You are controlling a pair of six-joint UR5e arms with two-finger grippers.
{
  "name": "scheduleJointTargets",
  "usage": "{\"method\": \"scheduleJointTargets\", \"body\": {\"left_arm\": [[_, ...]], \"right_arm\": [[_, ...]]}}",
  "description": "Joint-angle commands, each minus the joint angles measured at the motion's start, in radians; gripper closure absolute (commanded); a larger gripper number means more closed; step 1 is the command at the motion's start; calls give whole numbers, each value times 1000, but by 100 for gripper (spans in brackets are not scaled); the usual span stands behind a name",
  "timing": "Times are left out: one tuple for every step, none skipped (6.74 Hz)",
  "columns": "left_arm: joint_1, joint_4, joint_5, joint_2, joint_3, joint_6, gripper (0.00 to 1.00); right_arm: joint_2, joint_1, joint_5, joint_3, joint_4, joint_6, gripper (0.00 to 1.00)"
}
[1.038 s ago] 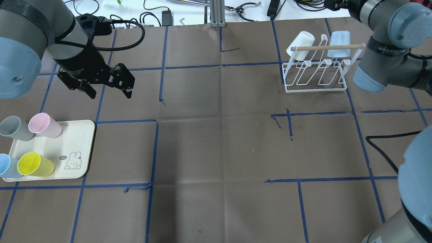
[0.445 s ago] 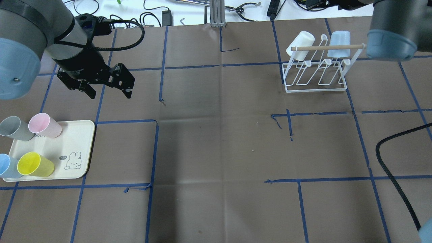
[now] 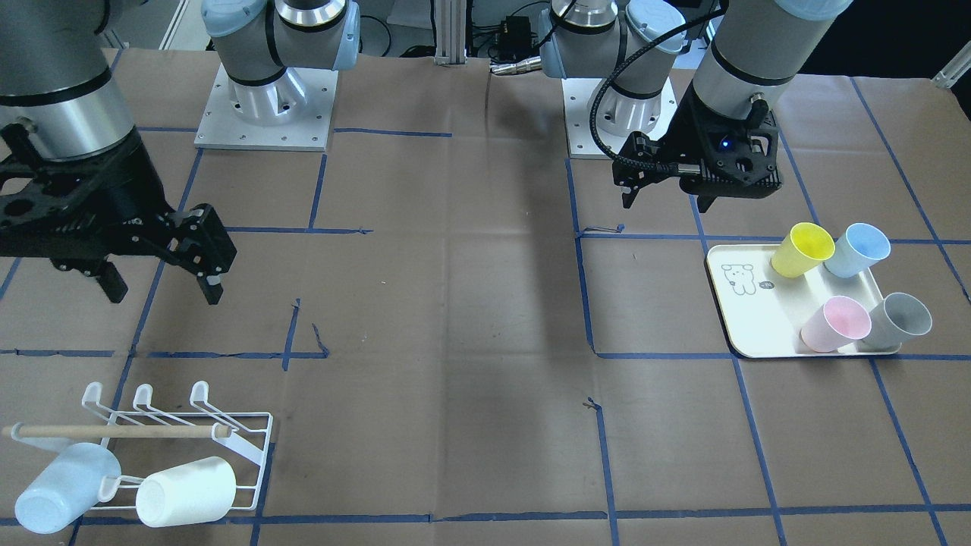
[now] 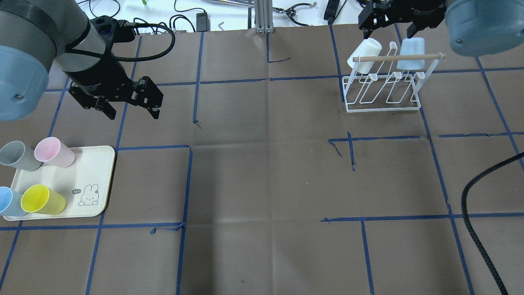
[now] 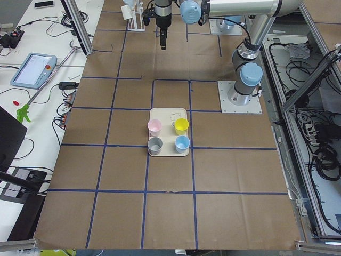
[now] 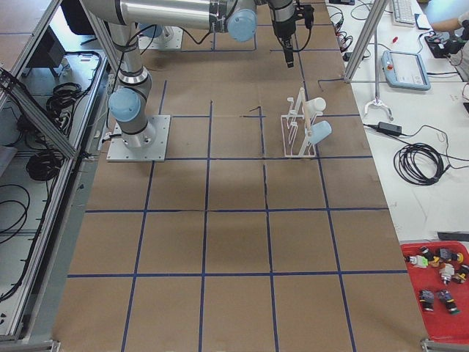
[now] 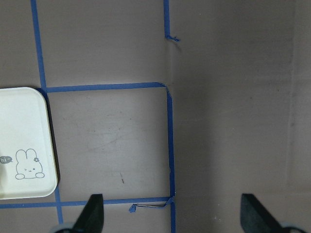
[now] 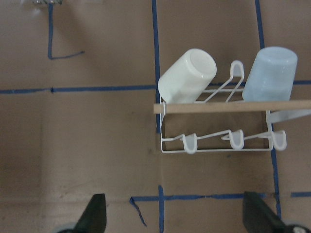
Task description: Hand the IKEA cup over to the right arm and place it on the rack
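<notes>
Four cups stand on a cream tray point(image 4: 92, 180) at the left: pink point(image 4: 54, 152), grey point(image 4: 18, 155), yellow point(image 4: 43, 200) and blue point(image 4: 10, 201). My left gripper point(image 4: 134, 114) hangs open and empty beyond the tray; its wrist view shows the tray's corner point(image 7: 24, 136). The white wire rack point(image 4: 382, 92) at the far right holds a white cup point(image 4: 364, 55) and a light blue cup point(image 4: 411, 53). My right gripper point(image 4: 387, 26) is open and empty, high up near the rack. Its wrist view looks down on the rack point(image 8: 214, 145).
Blue tape lines cross the brown table cover. A black cable point(image 4: 479, 205) hangs over the right front of the table. Cables and tools lie beyond the far edge point(image 4: 294, 10). The arm bases point(image 3: 262, 98) stand on the robot's side.
The right arm has swung across, and its open gripper now shows at the top right by the rack. The left arm and all cups have not moved.
</notes>
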Motion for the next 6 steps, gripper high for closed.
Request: {"method": "scheduleJointTargets", "body": {"left_arm": [[0,-1,0,2,-1,0,1],[0,-1,0,4,-1,0,1],[0,-1,0,2,-3,-2,1],[0,-1,0,1,-4,0,1],[0,-1,0,-1,-3,-2,1],[0,-1,0,-4,0,0,0]], "right_arm": [[-72,52,-18,-4,240,18,0],[-103,53,-19,2,279,18,0],[-118,54,-16,15,297,18,0],[-118,53,-15,32,292,18,0],[-118,53,-16,48,282,18,0],[-117,53,-16,48,281,18,0]]}}
